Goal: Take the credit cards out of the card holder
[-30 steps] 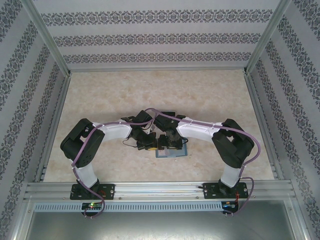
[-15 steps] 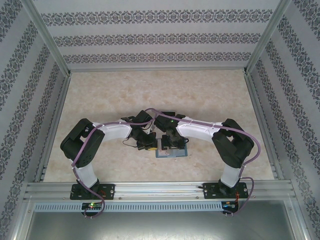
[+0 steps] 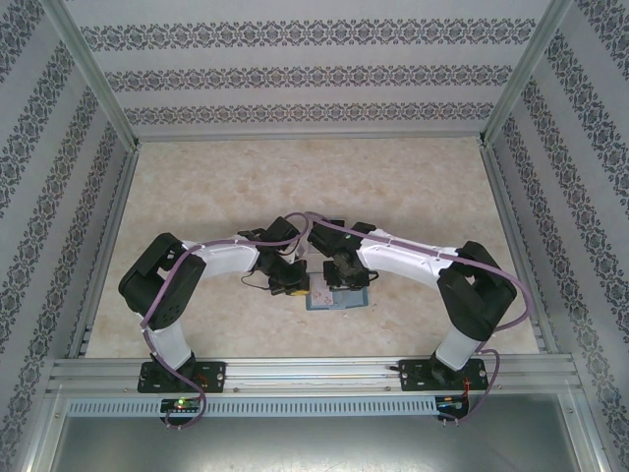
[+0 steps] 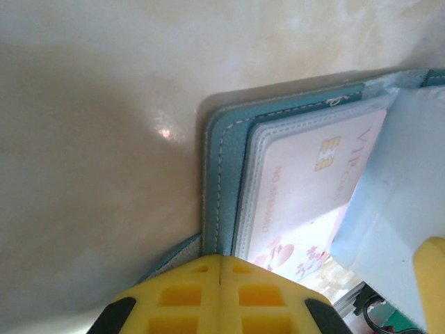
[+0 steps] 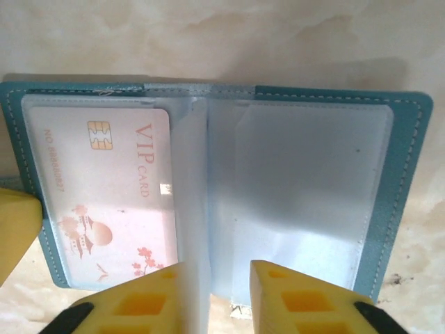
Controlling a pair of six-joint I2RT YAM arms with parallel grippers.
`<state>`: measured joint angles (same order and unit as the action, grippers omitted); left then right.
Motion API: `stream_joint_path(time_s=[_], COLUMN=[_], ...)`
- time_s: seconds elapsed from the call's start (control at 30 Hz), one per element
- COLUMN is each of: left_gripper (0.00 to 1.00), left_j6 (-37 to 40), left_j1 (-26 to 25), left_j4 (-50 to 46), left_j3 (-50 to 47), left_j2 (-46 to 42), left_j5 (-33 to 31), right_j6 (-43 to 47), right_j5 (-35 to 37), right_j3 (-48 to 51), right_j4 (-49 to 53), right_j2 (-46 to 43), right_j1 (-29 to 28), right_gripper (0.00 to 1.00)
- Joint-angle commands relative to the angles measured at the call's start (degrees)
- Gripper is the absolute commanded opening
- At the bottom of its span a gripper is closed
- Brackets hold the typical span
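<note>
Both arms are folded in like a crab's claws over the desk [image 3: 295, 177]. The left arm's elbow is out at 9 o'clock and its forearm reaches across toward 3. The right arm mirrors it, elbow at 3 o'clock, forearm angling toward 10. They meet over the card holder [image 3: 342, 298], which lies open and flat at 6 o'clock from the desk's middle, near the arm bases.

The left gripper [image 3: 292, 285] is at the holder's 9 o'clock edge. In its wrist view the yellow fingers [image 4: 181, 299] are clenched tight together, with the tips of the left gripper [image 4: 220, 268] right at the stitched teal border of the card holder [image 4: 222, 160]. I cannot tell whether they pinch the cover or just press on it.

The right gripper [image 3: 346, 277] comes in at the spine. From its wrist, the right gripper [image 5: 217, 271] has its fingers [image 5: 292, 299] parted by a narrow gap, straddling the upright clear sleeve leaf [image 5: 195, 181] and not clamped on it.

The card holder [image 5: 407, 174] shows one credit card [image 5: 104, 195], pinkish-white and tucked in the clear pocket on the 9 o'clock half. It reads "VIP CARD" beside a gold chip. A line starts "NO", with digits too small to be sure of. The same credit card [image 4: 306, 195] shows from the left wrist. The clear pocket [image 5: 306, 195] on the 3 o'clock half has no card.
</note>
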<state>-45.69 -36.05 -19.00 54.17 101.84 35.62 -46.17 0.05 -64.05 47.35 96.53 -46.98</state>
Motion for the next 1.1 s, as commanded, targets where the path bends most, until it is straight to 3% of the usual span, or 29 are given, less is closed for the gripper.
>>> stream_joint_path(time_s=[0.0,0.2,0.43,0.83,1.07], left_gripper=[0.0,0.0,0.0,0.0,0.0], left_j6=[-0.2,-0.2,-0.3,0.2,0.9], left_j1=[-1.1,-1.1,-1.1,-1.1,-1.2], left_j4=[-1.4,-1.4,-1.6,-4.1,-6.0], left_j3=[0.2,-0.1,-0.5,1.8,4.8], left_j2=[0.0,0.2,0.3,-1.1,-1.6], left_j5=[-0.5,-0.6,-0.7,-1.2,-1.5], right_j6=[0.5,3.4,5.0,3.8,3.9], right_j5=[1.2,2.3,4.6,8.7,10.9], right_j3=[1.6,2.6,3.7,4.2,3.0], right_j4=[1.5,1.8,1.5,3.8,7.4], right_j2=[-1.7,-1.3,1.7,1.5,-1.1], right_j1=[0.9,1.7,2.3,2.2,2.3], right_gripper=[0.17,0.06,0.05,0.3,0.33])
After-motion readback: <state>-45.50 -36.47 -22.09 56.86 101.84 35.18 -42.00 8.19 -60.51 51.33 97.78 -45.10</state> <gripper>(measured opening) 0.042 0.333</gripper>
